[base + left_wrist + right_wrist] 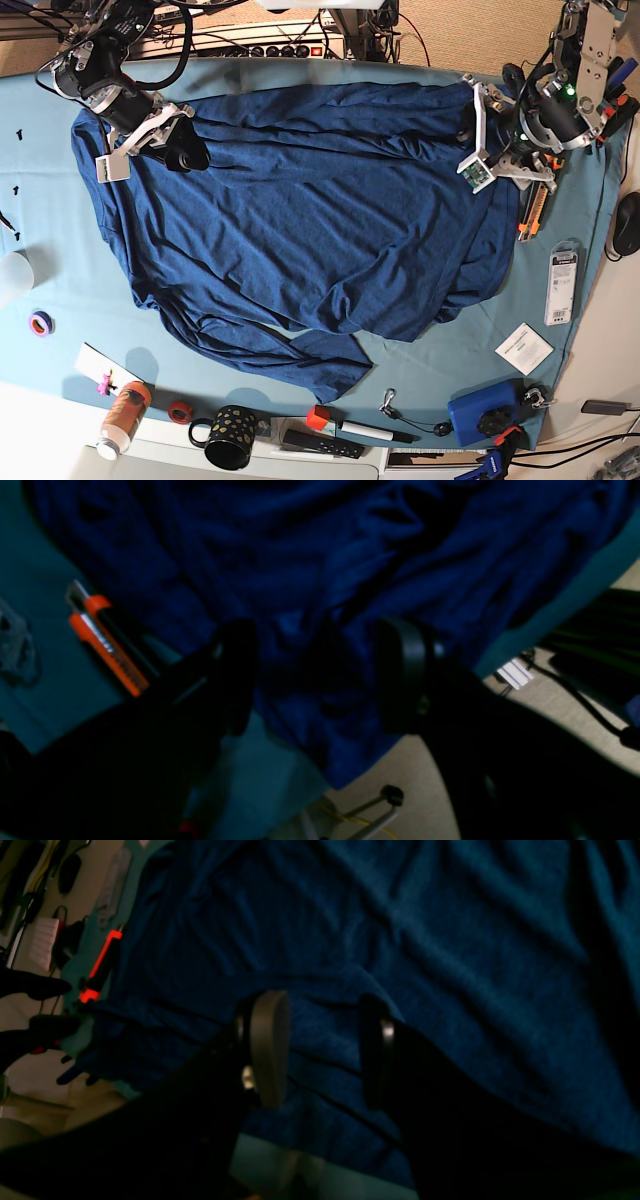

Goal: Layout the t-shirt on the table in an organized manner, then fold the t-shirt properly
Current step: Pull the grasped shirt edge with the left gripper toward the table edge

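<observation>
STEP: I'm spreading the t-shirt (300,220), so I tug hems outward and flatten wrinkles | LEFT claw (315,675) wide, empty over cloth at tabletop (60,300) edge | RIGHT claw (320,1050) part-open, hold unclear | SHIRT: mid-tabletop, long axis lengthwise, which end is the collar unclear.
</observation>
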Motion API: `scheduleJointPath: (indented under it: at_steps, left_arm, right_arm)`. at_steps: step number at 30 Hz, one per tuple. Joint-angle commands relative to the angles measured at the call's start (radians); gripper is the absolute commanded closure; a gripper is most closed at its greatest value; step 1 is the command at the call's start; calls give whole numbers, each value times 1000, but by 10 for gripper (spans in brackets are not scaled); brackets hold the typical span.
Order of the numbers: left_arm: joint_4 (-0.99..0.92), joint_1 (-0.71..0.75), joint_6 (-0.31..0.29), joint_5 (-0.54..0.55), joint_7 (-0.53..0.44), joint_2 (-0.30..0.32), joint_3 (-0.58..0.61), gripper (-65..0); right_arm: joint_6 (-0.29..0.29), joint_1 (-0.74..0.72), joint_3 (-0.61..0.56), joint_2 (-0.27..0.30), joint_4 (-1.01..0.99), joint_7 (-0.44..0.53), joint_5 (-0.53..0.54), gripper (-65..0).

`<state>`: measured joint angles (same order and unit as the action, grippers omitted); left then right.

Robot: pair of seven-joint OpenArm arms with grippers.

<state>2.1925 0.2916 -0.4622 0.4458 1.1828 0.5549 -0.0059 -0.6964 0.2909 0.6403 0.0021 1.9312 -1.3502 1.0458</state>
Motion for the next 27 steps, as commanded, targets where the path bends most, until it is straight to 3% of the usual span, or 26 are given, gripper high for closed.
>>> scheduleJointPath:
  at_steps: [1, 9, 13, 17, 25, 27]
  left_arm:
    - [13, 3, 2, 2, -17, 13, -5, -369]
    - [13, 27, 10, 3, -84, 13, -5, -369]
    - [13, 27, 10, 3, -84, 13, -5, -369]
    - [13, 27, 10, 3, -85, 12, -5, -369]
    - [13, 27, 10, 3, -108, 11, -5, -369]
    - [13, 27, 10, 3, -108, 11, -5, -369]
  right_arm:
    - [-2, -6, 2, 9, 18, 19, 27, -232]
    - [-2, -6, 3, 21, 18, 28, 28, -233]
    - [-2, -6, 3, 49, 18, 43, 29, -287]
    - [-2, -6, 19, 73, 18, 75, 30, -289]
    - [-2, -8, 185, 82, 18, 79, 32, -288]
    - [-2, -8, 237, 82, 18, 60, 85, -288]
